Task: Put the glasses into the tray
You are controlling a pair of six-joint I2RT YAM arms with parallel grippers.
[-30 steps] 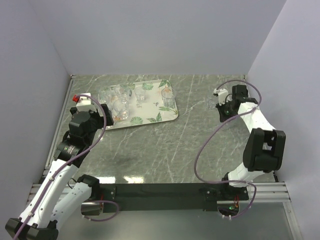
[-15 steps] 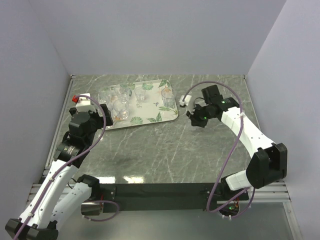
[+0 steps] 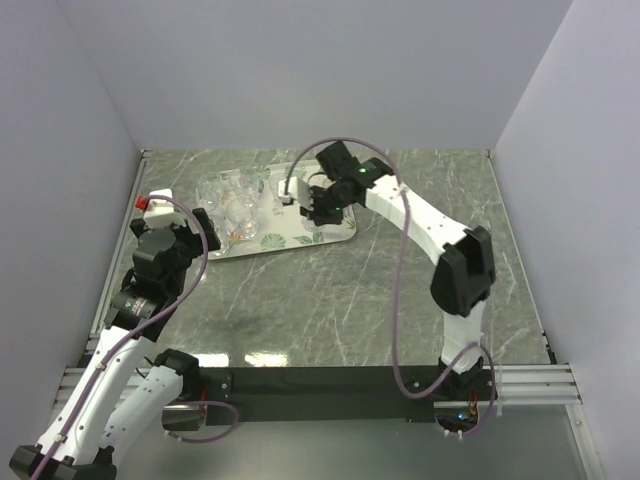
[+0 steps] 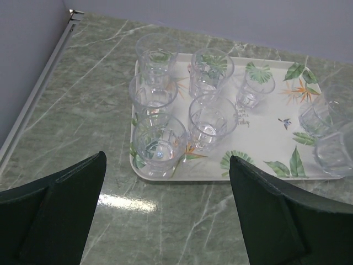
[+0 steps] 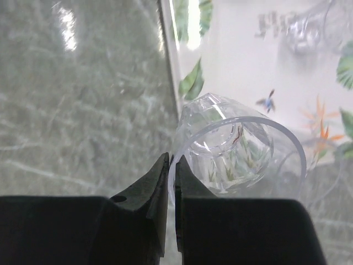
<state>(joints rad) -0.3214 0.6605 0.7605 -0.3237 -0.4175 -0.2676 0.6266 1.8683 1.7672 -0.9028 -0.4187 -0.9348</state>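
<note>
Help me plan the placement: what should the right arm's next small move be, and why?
Probably move the right gripper further left over the tray, then lower it: it pinches a glass by the rim above bare tray just inside the edge, not yet released.

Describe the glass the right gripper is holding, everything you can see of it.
The held glass is a small clear, colourless tumbler with a round rim. The right gripper pinches its wall at the rim. It is over the tray, near the tray's edge, with its mouth toward the wrist camera. Whether its base touches the tray cannot be told.
</note>
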